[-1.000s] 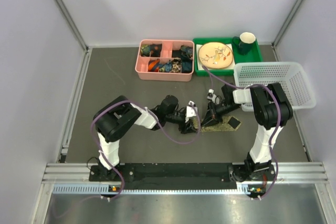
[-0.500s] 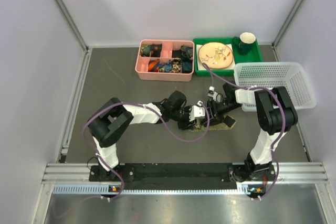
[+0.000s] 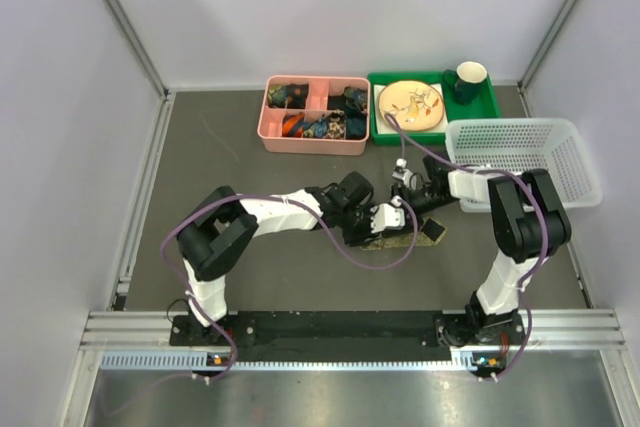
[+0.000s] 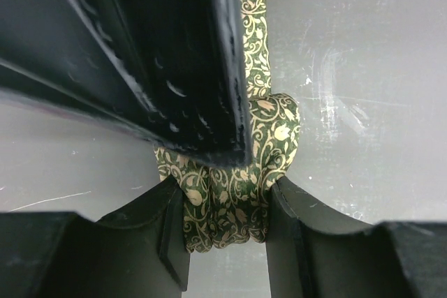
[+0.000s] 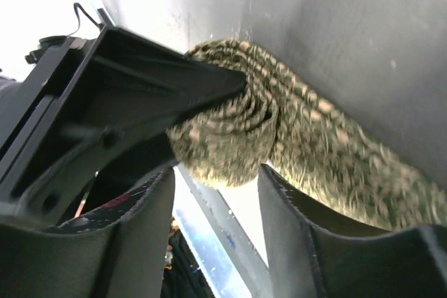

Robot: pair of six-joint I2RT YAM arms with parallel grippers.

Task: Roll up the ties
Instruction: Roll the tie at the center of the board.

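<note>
The tie (image 3: 393,240) is dark green with a tan vine pattern and lies mid-table, partly rolled. In the left wrist view the rolled bundle (image 4: 227,204) sits squeezed between my left gripper's (image 4: 225,239) fingers, and a narrow strip runs away from it. My left gripper (image 3: 384,217) is shut on it. In the right wrist view the roll (image 5: 223,137) sits at the tips of my right gripper (image 5: 216,193), its lower edge between them as they close, with flat tie trailing to the right. My right gripper (image 3: 405,201) meets the left one over the roll.
A pink divided box (image 3: 313,115) of small items, a green tray (image 3: 490,107) with a plate (image 3: 410,104) and a dark cup (image 3: 470,79) stand at the back. A white mesh basket (image 3: 520,157) stands right, close behind the right arm.
My left gripper has turned, its fingertips staying almost in place beside the right gripper. The right gripper has drawn back a little. The loose length of tie has grown shorter.
</note>
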